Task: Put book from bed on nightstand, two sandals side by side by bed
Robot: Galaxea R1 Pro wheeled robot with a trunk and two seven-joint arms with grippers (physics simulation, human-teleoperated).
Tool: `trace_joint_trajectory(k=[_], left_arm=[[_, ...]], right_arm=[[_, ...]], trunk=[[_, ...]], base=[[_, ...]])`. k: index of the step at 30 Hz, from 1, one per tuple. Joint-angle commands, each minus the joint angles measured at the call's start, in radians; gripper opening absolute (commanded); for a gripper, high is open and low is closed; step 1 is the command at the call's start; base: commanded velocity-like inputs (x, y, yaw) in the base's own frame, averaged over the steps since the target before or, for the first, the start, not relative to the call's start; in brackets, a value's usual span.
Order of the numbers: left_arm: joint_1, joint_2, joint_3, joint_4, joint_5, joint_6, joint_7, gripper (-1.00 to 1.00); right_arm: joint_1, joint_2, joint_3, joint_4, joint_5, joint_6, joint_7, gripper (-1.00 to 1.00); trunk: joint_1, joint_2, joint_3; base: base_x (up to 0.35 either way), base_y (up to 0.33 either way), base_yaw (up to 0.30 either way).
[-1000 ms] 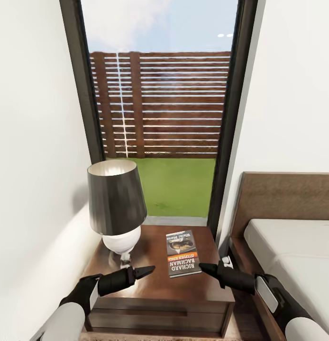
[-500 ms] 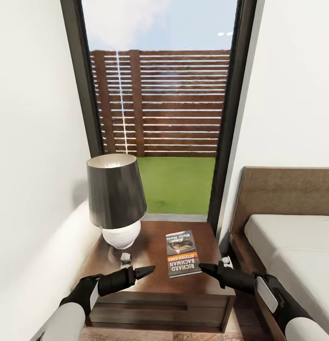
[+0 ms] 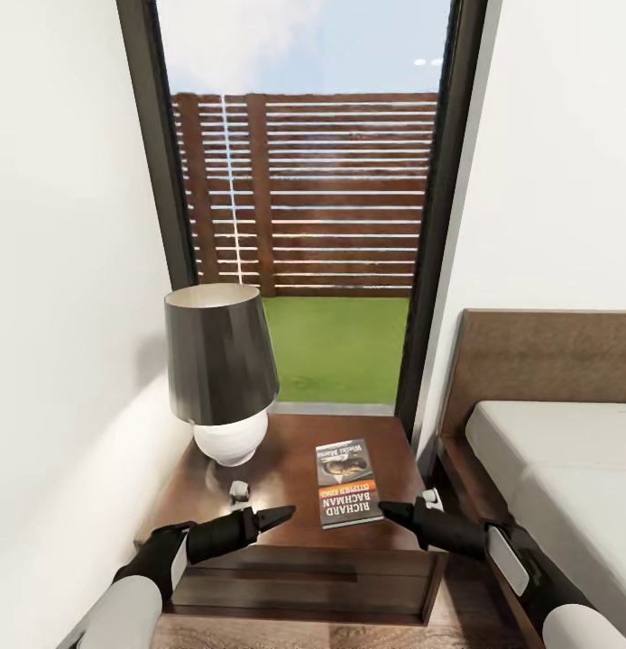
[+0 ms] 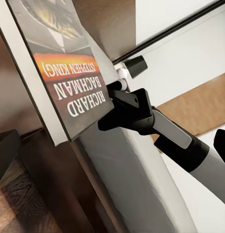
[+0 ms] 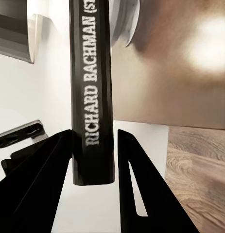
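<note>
Bedroom corner, window wall: the book [image 3: 347,482] is held above the nightstand [image 3: 286,532] beside the lamp [image 3: 219,370], so I judge that step not yet done. My right gripper [image 3: 391,511] holds it by its edge; the right wrist view shows its fingers flanking the spine. My left gripper [image 3: 281,515] looks open and empty.

book [image 3: 347,482] in right gripper, above nightstand [image 3: 286,532] | lamp [image 3: 221,374] left of book | bed [image 3: 566,478] right of nightstand
</note>
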Motion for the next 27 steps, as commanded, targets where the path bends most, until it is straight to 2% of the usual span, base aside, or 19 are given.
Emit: trace_joint_trajectory(k=[1, 16, 27], left_arm=[[-0.001, -0.001, 0.008, -0.002, -0.011, 0.01, -0.006, 1.0], [0.0, -0.001, 0.007, -0.002, -0.011, 0.009, -0.006, 1.0], [-0.001, -0.001, 0.008, -0.002, -0.011, 0.009, -0.006, 1.0]], right_arm=[[-0.001, 0.0, -0.002, 0.0, 0.0, 0.004, 0.002, -1.0], [-0.001, 0.002, -0.001, 0.0, 0.0, 0.004, 0.002, -1.0], [-0.001, 0.002, -0.001, 0.0, 0.0, 0.003, 0.002, -1.0]], trunk=[[0.0, 0.0, -0.001], [0.0, 0.0, -0.001], [0.0, 0.0, -0.001]], base=[[0.0, 0.0, 0.0], [0.092, 0.0, 0.0], [0.217, 0.0, 0.0]])
